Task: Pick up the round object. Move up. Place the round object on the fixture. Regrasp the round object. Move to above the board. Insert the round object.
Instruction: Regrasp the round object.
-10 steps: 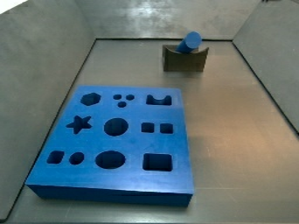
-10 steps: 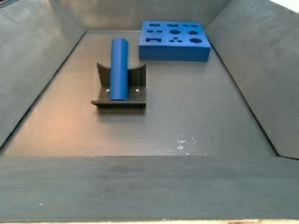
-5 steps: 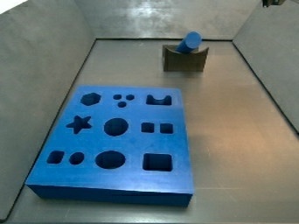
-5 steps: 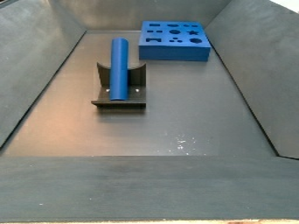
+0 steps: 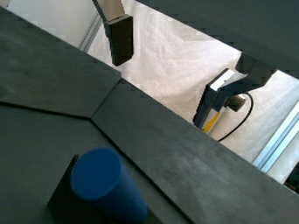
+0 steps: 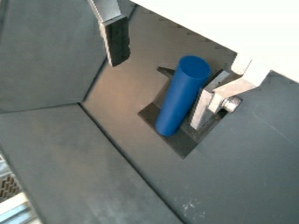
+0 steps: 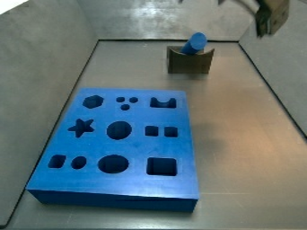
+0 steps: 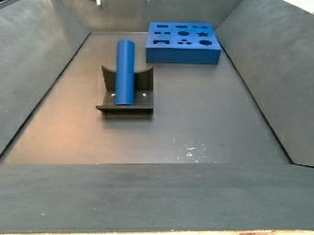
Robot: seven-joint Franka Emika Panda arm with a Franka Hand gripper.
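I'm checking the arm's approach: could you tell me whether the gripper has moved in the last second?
Yes. The gripper has come into a side view at the top corner, beyond the fixture, where only its edge showed before.

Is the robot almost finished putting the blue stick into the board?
Not yet. The round object already lies on the fixture, so picking and placing look done. The end effector is above it, open and holding nothing, its fingers apart, so the regrasp is what is in hand. Carrying the round object to the board and inserting it are left; no hole holds a piece.

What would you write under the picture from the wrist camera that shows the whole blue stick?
Blue round object lying on the fixture, open gripper above it.
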